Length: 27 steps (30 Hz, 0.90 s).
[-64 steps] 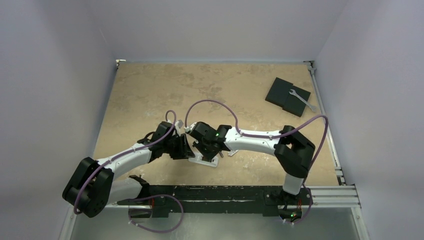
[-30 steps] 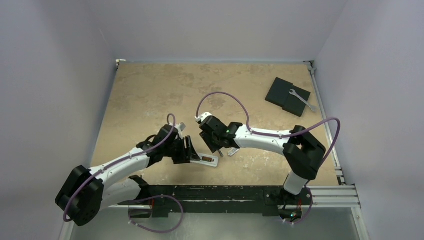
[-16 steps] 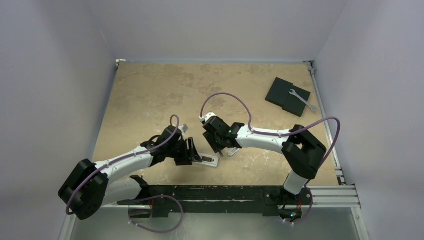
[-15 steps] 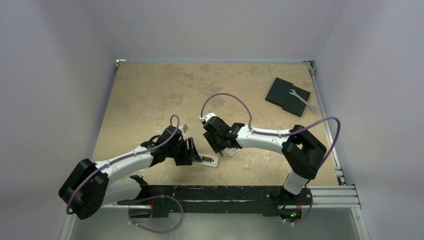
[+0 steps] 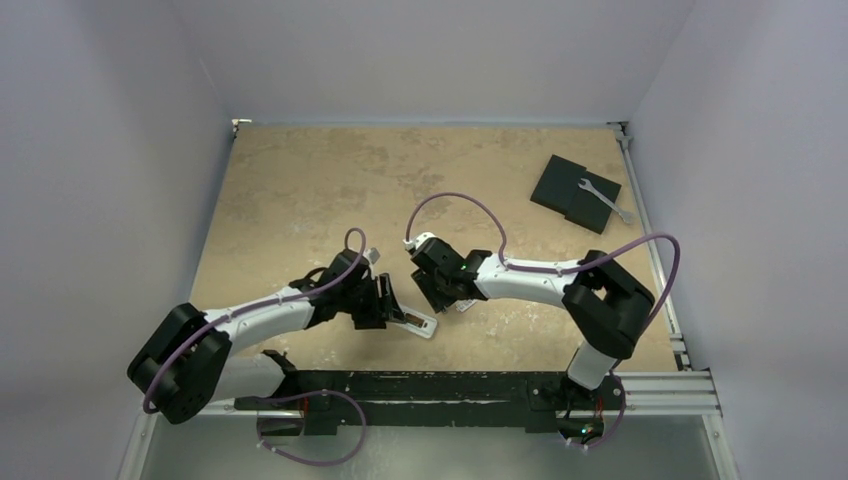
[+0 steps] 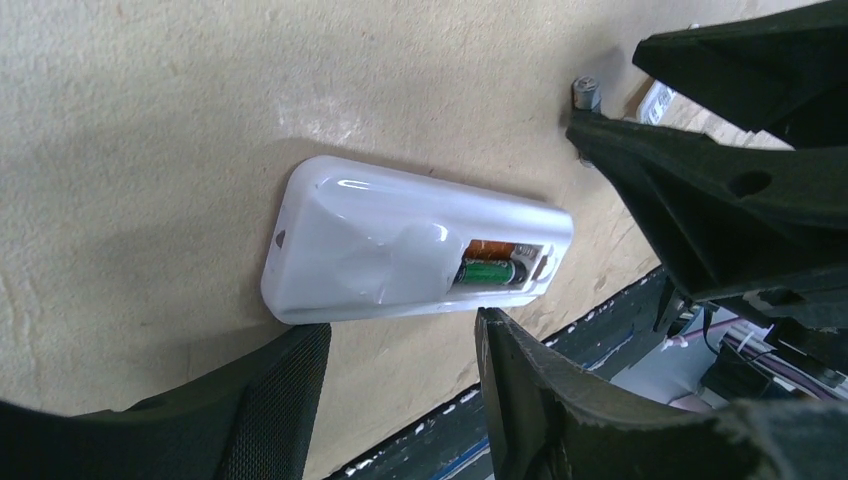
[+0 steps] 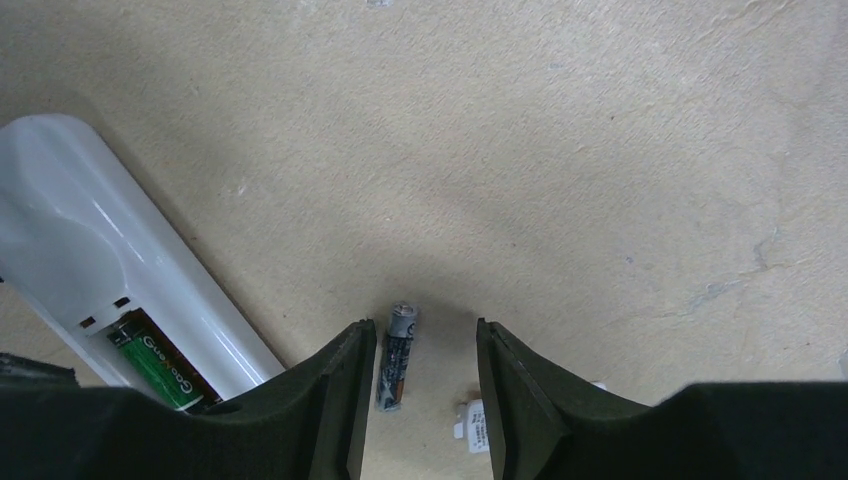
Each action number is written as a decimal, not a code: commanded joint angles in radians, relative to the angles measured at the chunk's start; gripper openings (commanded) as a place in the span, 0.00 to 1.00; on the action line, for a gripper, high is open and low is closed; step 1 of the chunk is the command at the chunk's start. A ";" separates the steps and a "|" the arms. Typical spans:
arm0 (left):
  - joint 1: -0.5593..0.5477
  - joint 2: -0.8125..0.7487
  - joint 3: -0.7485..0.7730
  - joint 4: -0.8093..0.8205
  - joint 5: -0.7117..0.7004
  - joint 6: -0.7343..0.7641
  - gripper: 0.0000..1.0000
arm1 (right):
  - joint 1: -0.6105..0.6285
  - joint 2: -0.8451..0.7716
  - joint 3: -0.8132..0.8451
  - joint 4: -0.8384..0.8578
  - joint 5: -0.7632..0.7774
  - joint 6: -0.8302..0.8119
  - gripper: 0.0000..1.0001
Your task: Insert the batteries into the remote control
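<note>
the loose battery (image 7: 398, 355) lies on the table (image 7: 600, 150) at the bottom centre of the right wrist view. its long axis runs almost straight up the frame, metal cap uppermost. your right gripper (image 7: 421, 338) is spread with a finger on either side, so closing should pinch across its width. the remote control (image 7: 90, 250) sits at lower left with a green battery (image 7: 158, 362) seated. your left gripper (image 6: 395, 335) is released beside the remote, and the right is nearer.

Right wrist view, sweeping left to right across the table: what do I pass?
The remote control, lying back up with a green battery in its open bay → loose battery, between the fingers of the right tool → small white scrap.
</note>
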 commanded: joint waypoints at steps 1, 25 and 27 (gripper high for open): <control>-0.005 0.046 0.021 0.025 -0.040 0.048 0.56 | -0.008 -0.069 -0.024 0.019 -0.019 0.021 0.50; -0.004 0.128 0.032 0.086 -0.026 0.068 0.55 | -0.009 -0.132 -0.117 0.034 -0.053 0.063 0.05; -0.004 0.126 0.032 0.086 -0.026 0.069 0.55 | -0.009 -0.121 -0.118 0.034 -0.067 0.063 0.02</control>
